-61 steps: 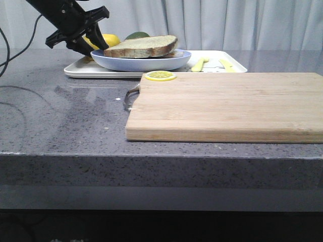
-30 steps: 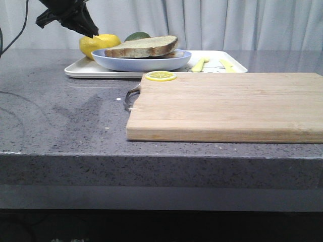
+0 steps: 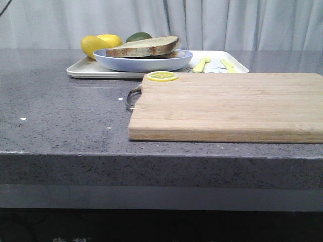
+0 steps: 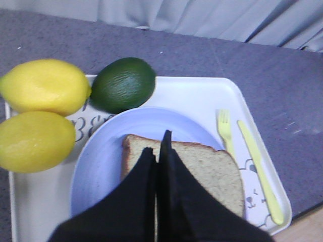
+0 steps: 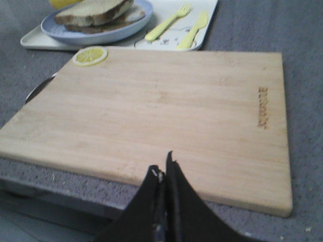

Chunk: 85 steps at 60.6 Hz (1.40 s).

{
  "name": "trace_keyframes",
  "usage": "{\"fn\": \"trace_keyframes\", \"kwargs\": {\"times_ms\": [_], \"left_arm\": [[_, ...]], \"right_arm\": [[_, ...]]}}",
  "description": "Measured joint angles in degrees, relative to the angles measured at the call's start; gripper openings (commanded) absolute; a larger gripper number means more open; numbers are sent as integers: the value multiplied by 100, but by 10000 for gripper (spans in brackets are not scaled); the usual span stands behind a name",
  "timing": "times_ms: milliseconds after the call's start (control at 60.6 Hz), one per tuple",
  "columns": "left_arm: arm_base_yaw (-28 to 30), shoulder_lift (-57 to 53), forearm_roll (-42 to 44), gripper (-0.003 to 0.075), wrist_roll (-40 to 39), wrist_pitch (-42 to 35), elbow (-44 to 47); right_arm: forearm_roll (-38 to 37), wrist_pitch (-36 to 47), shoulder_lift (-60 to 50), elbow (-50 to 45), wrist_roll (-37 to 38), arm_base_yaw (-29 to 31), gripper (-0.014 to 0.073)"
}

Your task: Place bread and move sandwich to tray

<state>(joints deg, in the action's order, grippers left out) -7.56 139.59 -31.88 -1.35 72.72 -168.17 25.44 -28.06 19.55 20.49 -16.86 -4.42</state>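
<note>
**A:** There is a grey curtain (image 3: pixel 212 22) at the back and a grey speckled table (image 3: pixel 65 116) in front of it. What is on the table?

**B:** A white tray (image 3: pixel 83 72) sits at the far side. The blue plate (image 3: pixel 144 62) is on the tray, and the sandwich (image 3: pixel 144 46) lies on the plate with the bread on top. Just in front of the tray is a wooden board (image 3: pixel 227 103) with a lemon slice (image 3: pixel 162 76) on its far left corner.

**A:** Can you see the arms from the front?

**B:** No, not one. Only the wrist views show them. The left gripper (image 4: pixel 159 151) hangs over the plate, fingers pressed together, holding nothing. The right gripper (image 5: pixel 164 169) is over the near edge of the board, also closed on nothing.

**A:** What else does the left wrist view show?

**B:** It looks down, so you see two lemons (image 4: pixel 43 91) side by side and a green lime (image 4: pixel 122 84) next to them, all on the tray beside the plate. A yellow fork (image 4: pixel 225 128) and knife (image 4: pixel 257 166) lie on the tray's other side. From the front these look low and flat.

**A:** And the right wrist view?

**B:** It shows some dark letters (image 5: pixel 262 107) on the board, too small to read.
</note>
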Motion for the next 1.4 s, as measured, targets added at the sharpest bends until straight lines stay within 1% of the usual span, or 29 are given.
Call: {"fn": "trace_keyframes", "kwargs": {"times_ms": [66, 165, 330, 446, 545, 644, 726, 842, 974, 1007, 1040, 1172, 1320, 1403], "left_arm": [[-112, -147, 96, -20, 0, 0, 0], [-267, -356, 420, -20, 0, 24, 0], [-379, -844, 988, -20, -22, 46, 0], [-443, -1410, 1357, -20, -31, 46, 571], [-574, -1891, 1933, -20, -31, 46, 1516], [-764, -2463, 2791, -20, -71, 46, 2732], [-829, -2906, 3188, -20, -77, 28, 3639], [-843, -3575, 3338, -20, -107, -278, 4885], [-843, -4674, 3467, -20, -253, -1025, 6508], [-843, -4985, 3470, -20, -295, -1234, 6842], [-843, -5372, 3470, -20, -322, -1497, 7426], [-843, -6670, 3397, -20, -369, -2345, 8869], [-843, -8134, 3385, -20, -371, -3076, 10357], [-843, -8998, 3385, -20, -371, -3352, 11026]], "right_arm": [[-10, -157, 0, 0, 0, 0, -69], [-19, -66, 0, 0, 0, 0, -69], [-19, 568, 0, 0, 0, 0, -69], [-19, 1087, 0, 0, 0, 0, -69], [-19, 1349, 0, 0, 0, 0, -69], [-19, 1375, 0, 0, 0, 0, -69], [-19, 1375, 0, 0, 0, 0, -69], [-19, 1375, 0, 0, 0, 0, -69], [-19, 1375, 0, 0, 0, 0, -69], [-19, 1375, 0, 0, 0, 0, -69], [-19, 1375, 0, 0, 0, 0, -69], [-19, 1375, 0, 0, 0, 0, -69], [-19, 1375, 0, 0, 0, 0, -69], [-19, 1375, 0, 0, 0, 0, -69]]}}
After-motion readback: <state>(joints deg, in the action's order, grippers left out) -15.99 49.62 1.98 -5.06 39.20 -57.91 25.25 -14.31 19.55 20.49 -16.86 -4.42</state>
